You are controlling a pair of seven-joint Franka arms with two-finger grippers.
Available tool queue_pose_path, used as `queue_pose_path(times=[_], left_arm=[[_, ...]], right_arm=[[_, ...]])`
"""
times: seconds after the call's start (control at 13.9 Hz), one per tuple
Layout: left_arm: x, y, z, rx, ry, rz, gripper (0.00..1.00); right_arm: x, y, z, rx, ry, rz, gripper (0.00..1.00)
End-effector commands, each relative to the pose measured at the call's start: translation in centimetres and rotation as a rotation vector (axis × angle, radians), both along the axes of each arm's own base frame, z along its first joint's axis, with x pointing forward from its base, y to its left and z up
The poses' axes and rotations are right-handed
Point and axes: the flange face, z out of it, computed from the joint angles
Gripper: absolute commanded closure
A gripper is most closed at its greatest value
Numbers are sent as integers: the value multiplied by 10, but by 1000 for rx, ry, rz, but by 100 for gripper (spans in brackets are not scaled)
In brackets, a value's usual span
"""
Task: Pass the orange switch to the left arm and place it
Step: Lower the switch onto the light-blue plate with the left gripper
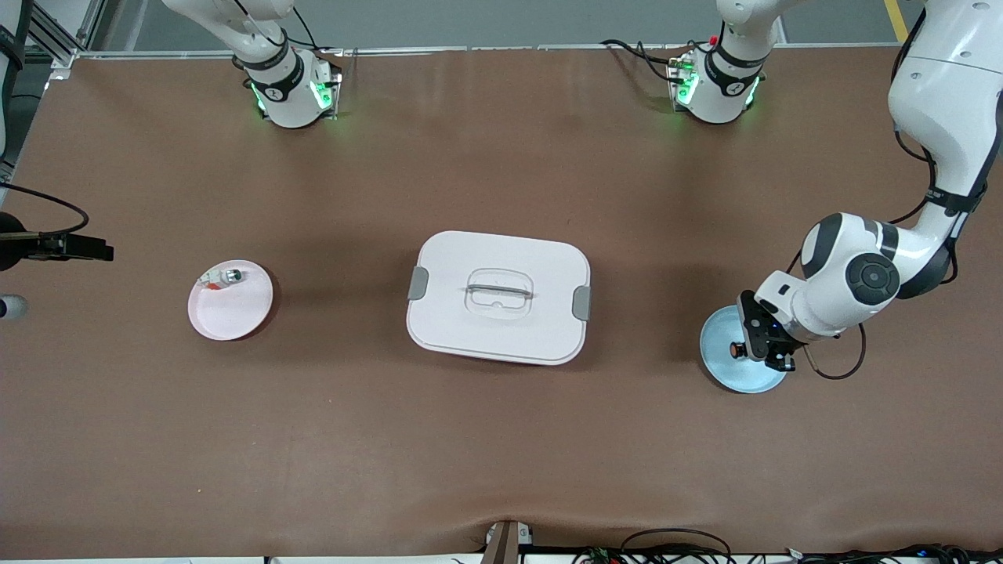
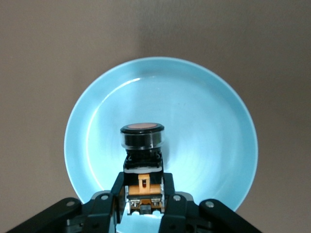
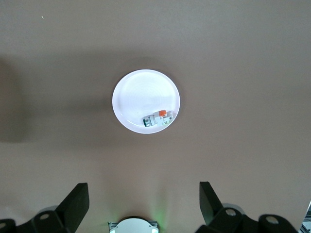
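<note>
The orange switch (image 2: pixel 142 141), a black button part with an orange face, sits between the fingers of my left gripper (image 2: pixel 144 182), which is shut on its orange and black body. In the front view the switch (image 1: pixel 736 350) and the left gripper (image 1: pixel 746 348) are over the light blue plate (image 1: pixel 725 374) at the left arm's end of the table. I cannot tell whether the switch touches the plate (image 2: pixel 204 121). The white box (image 1: pixel 498 296) stands at the table's middle, lid on. My right gripper (image 3: pixel 143 194) hangs open and empty high over the right arm's end.
A pink plate (image 1: pixel 231 313) lies at the right arm's end of the table. It holds a small whitish piece (image 1: pixel 227 276) with a silver-green tip. The right wrist view shows this plate (image 3: pixel 141 94) and the piece (image 3: pixel 158 119) far below. Brown table mat surrounds the box.
</note>
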Motion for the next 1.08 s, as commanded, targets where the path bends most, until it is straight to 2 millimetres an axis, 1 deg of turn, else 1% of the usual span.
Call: queue_pose_path(times=[0.0, 0.22, 0.36, 0.5, 0.57, 0.72, 0.79, 0.86, 0.93, 1.01], left_arm=[[-5, 4, -9, 2, -18, -34, 100], [-11, 2, -15, 5, -8, -55, 100], [-11, 3, -15, 8, -9, -95, 100], [-12, 2, -14, 8, -9, -109, 100], [-12, 3, -15, 9, -8, -114, 100], [-11, 2, -14, 7, -12, -114, 100], [-11, 1, -14, 6, -12, -114, 86], [-11, 1, -14, 5, -12, -109, 69], [-11, 2, -13, 6, -14, -103, 47], [-8, 3, -10, 7, -21, -101, 33]], right_arm=[[-5, -1, 11, -2, -10, -12, 0], [-7, -3, 15, 2, -16, -17, 0], [-11, 1, 26, 4, -35, -12, 0], [-19, 7, 46, 6, -69, -6, 0], [-20, 8, 49, 4, -73, -3, 0], [-20, 5, 48, 5, -72, -9, 0], [-22, 5, 51, 5, -77, -9, 0], [-23, 6, 50, 7, -69, -11, 0], [-26, 7, 48, 16, -64, -21, 0], [-29, 8, 47, 14, -63, -40, 0]])
